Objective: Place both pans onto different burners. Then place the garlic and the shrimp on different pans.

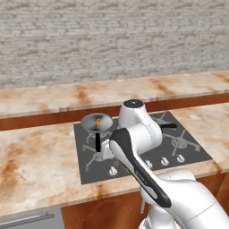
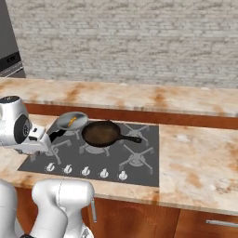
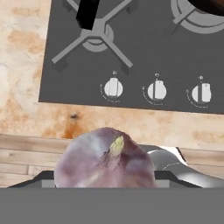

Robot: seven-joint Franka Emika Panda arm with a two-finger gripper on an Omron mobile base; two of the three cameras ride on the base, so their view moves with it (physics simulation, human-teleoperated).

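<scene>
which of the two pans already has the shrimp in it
The silvery steel pan on the back left burner holds the orange shrimp. The dark pan beside it has no food in it.

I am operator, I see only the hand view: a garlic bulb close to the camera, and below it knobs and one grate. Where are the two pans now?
Observer: The steel pan sits on the cooktop's far-left burner, and the dark pan on the burner beside it.
Operator: Is the shrimp placed?
Observer: Yes, the shrimp lies inside the steel pan.
Operator: So the dark pan is free for the garlic?
Observer: Its inside looks bare; the garlic is at the gripper, over the counter's front edge.
</scene>
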